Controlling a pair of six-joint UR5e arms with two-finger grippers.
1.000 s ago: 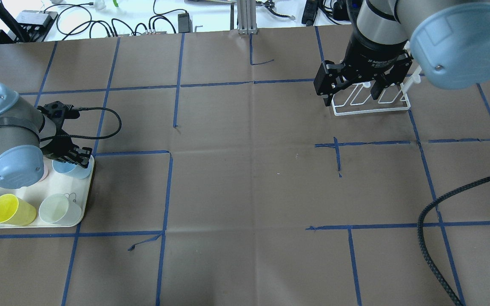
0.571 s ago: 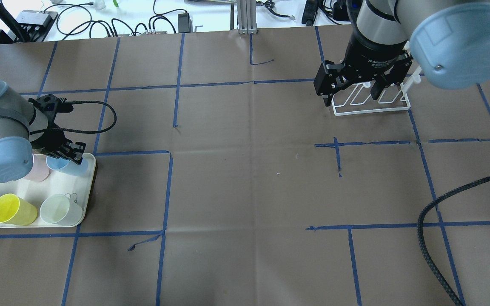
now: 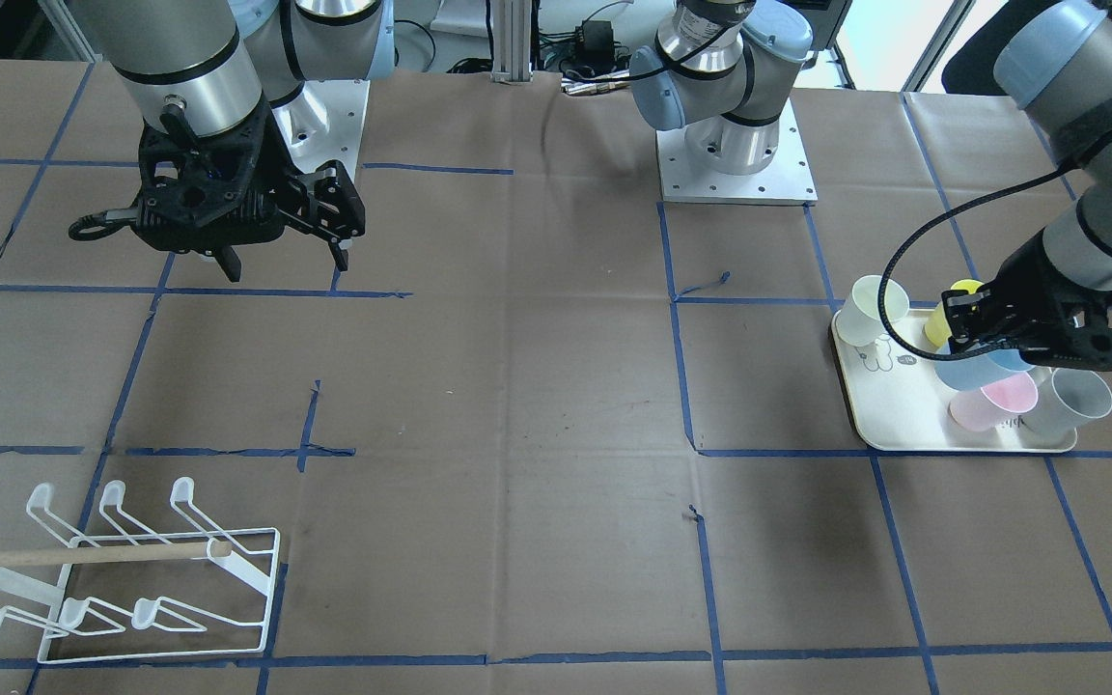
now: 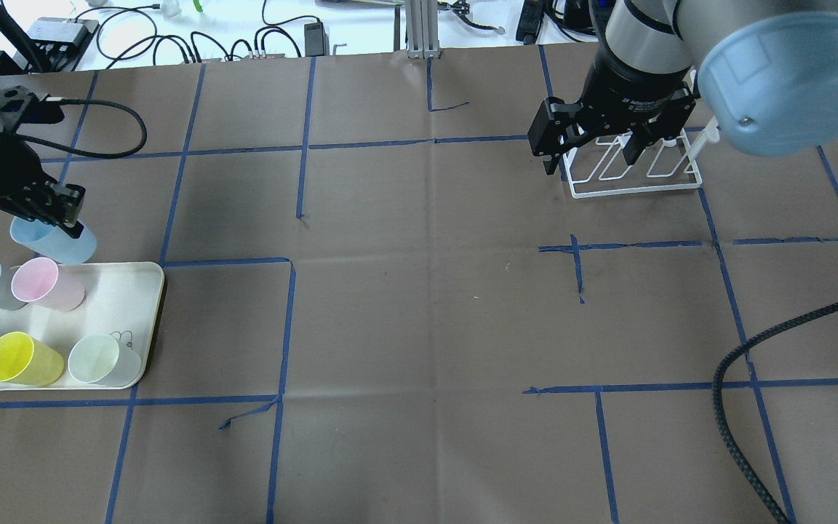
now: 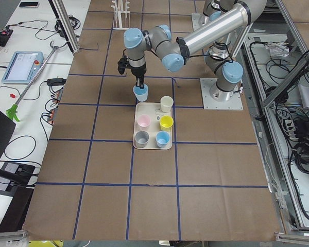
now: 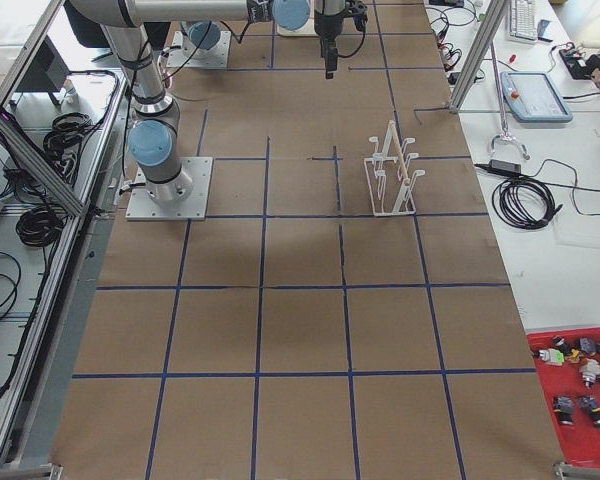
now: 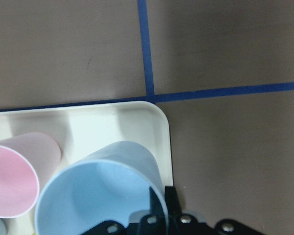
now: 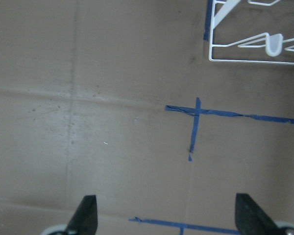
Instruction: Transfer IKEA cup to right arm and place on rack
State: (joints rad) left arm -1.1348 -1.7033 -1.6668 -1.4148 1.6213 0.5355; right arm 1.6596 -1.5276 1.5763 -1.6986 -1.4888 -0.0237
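Cup [image 4: 52, 244] now aloft in left end effector [image 4: 57, 218]

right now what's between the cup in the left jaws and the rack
Only bare brown paper with blue tape lines, between blue cup and rack; the overhead view shows it.

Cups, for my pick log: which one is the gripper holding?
The light blue cup pinched at its rim by the left gripper; the other five stand on the tray.
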